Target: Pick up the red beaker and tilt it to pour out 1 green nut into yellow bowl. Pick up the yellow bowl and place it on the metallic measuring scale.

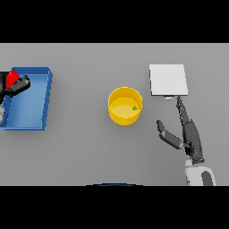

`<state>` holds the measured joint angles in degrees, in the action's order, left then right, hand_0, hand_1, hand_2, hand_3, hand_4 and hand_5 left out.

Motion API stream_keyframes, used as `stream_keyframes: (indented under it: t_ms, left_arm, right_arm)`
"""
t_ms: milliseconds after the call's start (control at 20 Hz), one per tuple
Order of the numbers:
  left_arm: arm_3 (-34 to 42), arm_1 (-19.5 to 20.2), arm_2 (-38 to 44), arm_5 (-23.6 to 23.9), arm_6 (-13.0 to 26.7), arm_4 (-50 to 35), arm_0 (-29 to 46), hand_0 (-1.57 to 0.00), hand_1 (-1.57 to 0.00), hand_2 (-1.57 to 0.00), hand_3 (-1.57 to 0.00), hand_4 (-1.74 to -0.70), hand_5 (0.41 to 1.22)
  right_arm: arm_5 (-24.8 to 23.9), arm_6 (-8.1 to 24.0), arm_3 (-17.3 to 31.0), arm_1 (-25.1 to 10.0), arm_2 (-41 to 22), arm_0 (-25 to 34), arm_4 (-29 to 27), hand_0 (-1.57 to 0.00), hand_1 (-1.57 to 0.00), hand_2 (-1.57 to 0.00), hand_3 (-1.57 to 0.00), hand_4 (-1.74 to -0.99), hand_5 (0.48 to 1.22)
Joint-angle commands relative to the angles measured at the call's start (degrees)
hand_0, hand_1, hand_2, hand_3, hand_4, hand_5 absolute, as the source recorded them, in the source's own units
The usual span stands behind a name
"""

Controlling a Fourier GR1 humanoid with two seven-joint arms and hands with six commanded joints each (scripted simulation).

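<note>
In the middle of the table stands the yellow bowl [125,106], upright, with one small green nut [134,108] lying on its floor toward the right side. It looks a light, stiff thing with smooth, steep walls, likely a little slippery, and broad for a single hand. I'd judge the surest hold to be across the rim and wall from the right, thumb on one side and fingers on the other, keeping it level so the nut does not roll out.

To its right, near but not touching, is the right hand [185,134]. Its fingers are stretched out straight, pointing away from the robot toward the scale [167,79], their tips just short of the scale's near edge. The thumb is spread wide to the left, toward the bowl. It holds nothing. The forearm comes up from the lower right.

The scale is a flat pale plate, just beyond and to the right of the bowl, a short carry away.

Far to the left, at the edge of view, the left hand [18,85] is curled round the red beaker [15,74] over the blue tray [33,126], well apart from the bowl. Whether the beaker touches the tray I cannot tell.

The pour looks done; the bowl is not yet taken up.
</note>
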<state>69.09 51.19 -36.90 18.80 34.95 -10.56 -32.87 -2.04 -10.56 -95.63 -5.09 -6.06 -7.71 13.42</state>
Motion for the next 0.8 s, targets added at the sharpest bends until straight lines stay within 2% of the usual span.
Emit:
stream_keyframes:
  t_ms: [0,150,250,300,550,600,700,750]
  left_arm:
    - [1.12,1.03,-0.28,-1.51,-0.05,-0.99,0.06,-0.75,-0.6,-0.61,-0.58,-0.97,0.74]
    - [2.42,2.06,-1.36,-3.71,0.0,-3.12,-0.24,-0.38,-0.31,-0.31,-0.3,-0.85,0.698]
    - [3.18,2.17,-0.99,-3.32,-0.36,-3.8,0.52,-0.24,-0.2,-0.2,-0.19,-0.82,0.684]
    - [2.99,2.02,-1.12,-3.28,-0.49,-3.51,0.25,-0.19,-0.16,-0.16,-0.15,-0.8,0.679]
    - [3.06,1.97,0.82,-1.55,-3.92,-4.3,0.01,-0.06,-0.05,-0.05,-0.05,-0.79,0.674]
    - [2.74,1.5,0.67,-1.04,-4.31,-4.03,0.18,-0.05,-0.04,-0.04,-0.04,-0.79,0.671]
    - [1.95,0.83,0.78,-0.68,-4.91,-3.94,-0.18,-0.03,-0.03,-0.03,-0.02,-0.78,0.679]
    - [2.01,0.26,0.46,-0.6,-4.59,-3.68,-0.88,-0.03,-0.02,-0.02,-0.02,-0.78,0.685]
  right_arm:
    - [-0.34,-0.08,-0.12,0.15,-0.33,-0.24,0.64,0.0,0.0,0.0,0.0,-1.181,0.665]
    - [-0.14,1.95,-1.17,0.08,-0.29,-0.13,0.31,0.0,0.0,0.0,0.0,-1.187,0.667]
    - [-0.24,0.97,-1.46,0.18,-1.06,-1.15,1.31,0.0,0.0,0.0,0.0,-1.187,0.666]
    - [-0.15,2.55,-1.38,0.32,-1.0,-0.48,1.14,0.0,0.0,0.0,0.0,-1.188,0.668]
    - [-1.63,4.14,-1.5,-0.23,-2.01,0.23,4.8,0.0,0.0,0.0,0.0,-1.203,0.66]
    - [-1.16,4.81,-2.29,-0.73,-2.27,0.46,5.12,0.0,0.0,0.0,0.0,-1.198,0.662]
    - [1.72,4.17,-1.3,-2.07,-3.09,2.9,4.62,0.0,0.0,0.0,0.0,-1.162,0.694]
    - [2.81,4.58,-0.85,-3.41,-3.71,4.91,5.77,0.0,0.0,0.0,0.0,-1.18,0.708]
